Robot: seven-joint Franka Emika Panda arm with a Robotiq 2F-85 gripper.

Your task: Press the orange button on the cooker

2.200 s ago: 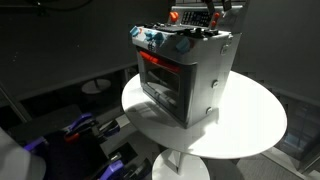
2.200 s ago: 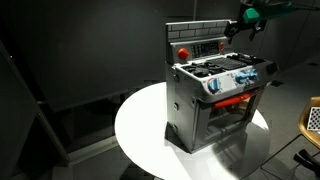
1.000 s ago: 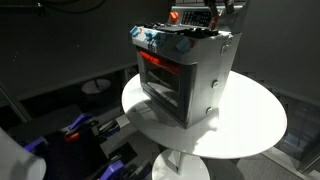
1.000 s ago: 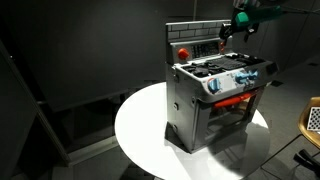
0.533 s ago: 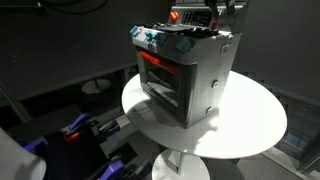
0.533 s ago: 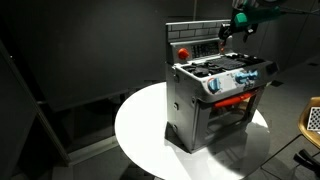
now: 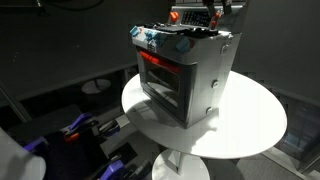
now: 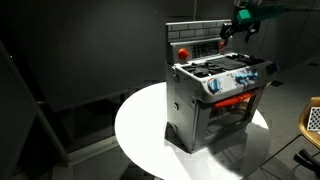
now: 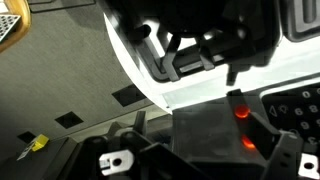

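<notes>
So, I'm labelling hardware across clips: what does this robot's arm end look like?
In an exterior view the gripper is dark, nearly black and blocky, with a teal-green section on the wrist just above it. In the wrist view its fingers look black, each with a small white mark. No cables are discernible.

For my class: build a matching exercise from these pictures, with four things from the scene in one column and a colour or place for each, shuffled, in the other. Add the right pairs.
Column one:
1 table
2 oven window
3 pincer
4 front knobs

Column two:
A glowing red
B blue and white
C white and round
D above the cooker, by its back panel

Pairs: 1-C, 2-A, 3-D, 4-B
</notes>
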